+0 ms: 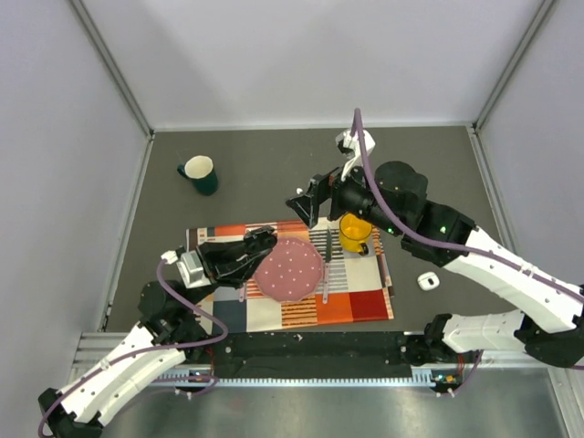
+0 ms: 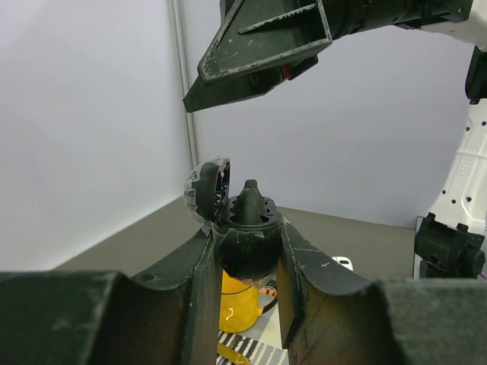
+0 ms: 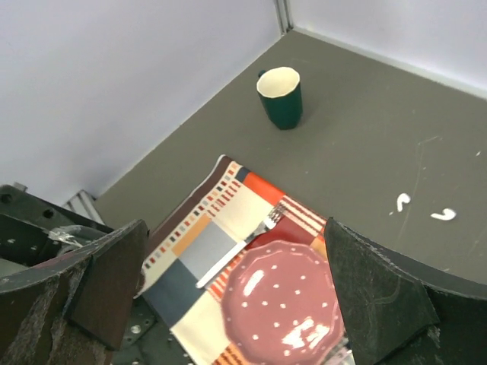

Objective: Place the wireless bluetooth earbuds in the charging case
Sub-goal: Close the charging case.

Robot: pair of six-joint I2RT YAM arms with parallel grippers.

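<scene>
Two tiny white earbuds point(image 3: 402, 201) point(image 3: 444, 215) lie apart on the grey table beyond the mat, seen in the right wrist view. The white charging case point(image 1: 428, 281) sits on the table right of the mat and shows small in the left wrist view point(image 2: 342, 263). My left gripper point(image 1: 248, 253) point(image 2: 247, 251) is shut on a black oval object point(image 2: 249, 217) whose lid point(image 2: 207, 188) stands open. Above the mat's far edge my right gripper point(image 1: 308, 208) point(image 3: 236, 296) hangs open, with nothing between its fingers.
A patterned placemat point(image 1: 360, 301) carries a pink dotted plate point(image 1: 288, 270), a fork point(image 3: 236, 247), another utensil point(image 1: 327, 260) and a yellow mug point(image 1: 355, 232). A dark green mug point(image 1: 199, 173) stands at the back left. Walls enclose the table.
</scene>
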